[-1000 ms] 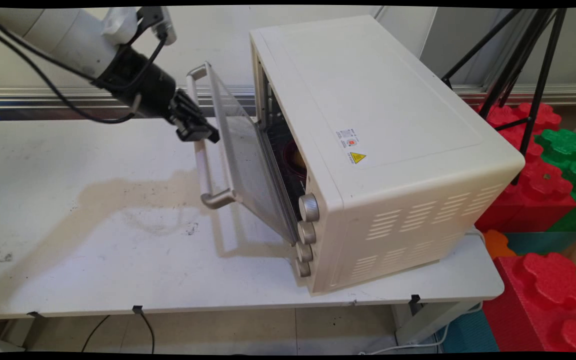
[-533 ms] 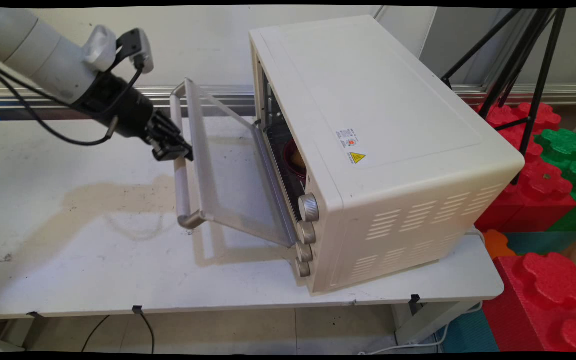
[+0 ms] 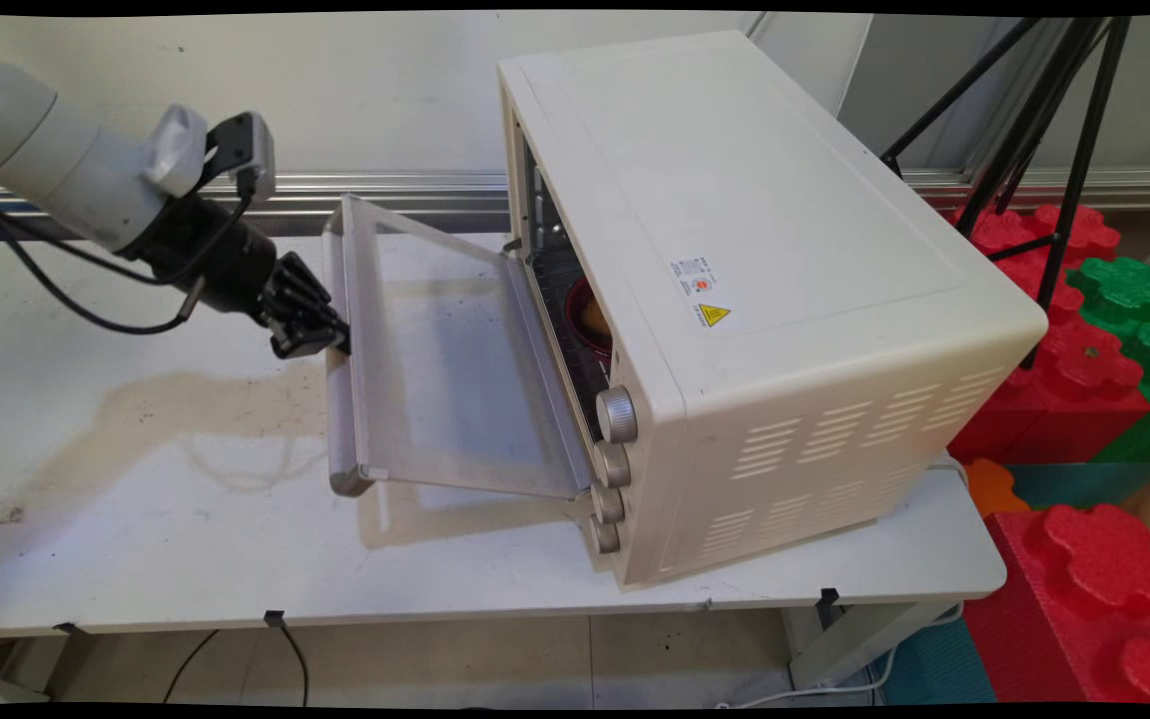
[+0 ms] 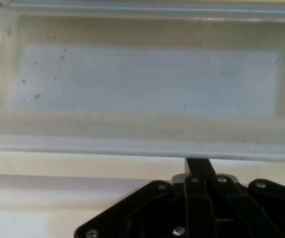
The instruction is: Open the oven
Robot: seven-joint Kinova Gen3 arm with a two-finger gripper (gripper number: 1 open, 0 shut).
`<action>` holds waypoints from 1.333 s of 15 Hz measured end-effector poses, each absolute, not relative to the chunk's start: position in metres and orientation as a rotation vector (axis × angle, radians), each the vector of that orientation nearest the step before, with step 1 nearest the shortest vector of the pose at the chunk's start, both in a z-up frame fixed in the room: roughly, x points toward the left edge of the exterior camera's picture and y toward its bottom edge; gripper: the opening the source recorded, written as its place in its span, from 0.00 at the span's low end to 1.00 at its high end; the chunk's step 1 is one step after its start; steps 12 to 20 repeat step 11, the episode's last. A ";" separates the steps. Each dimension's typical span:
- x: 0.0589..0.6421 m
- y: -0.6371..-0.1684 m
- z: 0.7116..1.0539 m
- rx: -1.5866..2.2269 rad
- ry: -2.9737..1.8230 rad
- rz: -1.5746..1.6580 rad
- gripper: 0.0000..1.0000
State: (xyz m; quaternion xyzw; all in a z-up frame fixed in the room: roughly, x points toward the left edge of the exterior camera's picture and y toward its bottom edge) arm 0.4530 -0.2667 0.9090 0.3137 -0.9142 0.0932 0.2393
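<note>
Oven door (image 3: 455, 379) has swung further open but is still tilted up at frame centre-left, your end effector (image 3: 320, 340) clamped on its handle (image 3: 337, 399).

My arm (image 3: 46, 155) is a white rounded tube ending in a black wrist, black cables looping beneath; my black gripper (image 3: 310, 335) linkage (image 4: 192, 208) carries small silver screws.
</note>
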 end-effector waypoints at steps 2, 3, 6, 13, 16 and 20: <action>0.457 -0.264 0.903 0.854 -2.504 0.251 0.00; 0.459 -0.262 0.901 0.853 -2.503 0.251 0.00; 0.465 -0.258 0.893 0.850 -2.501 0.252 0.00; 0.479 -0.256 0.887 0.844 -2.500 0.269 0.00; 0.479 -0.256 0.887 0.844 -2.500 0.269 0.00; 0.479 -0.256 0.887 0.844 -2.500 0.269 0.00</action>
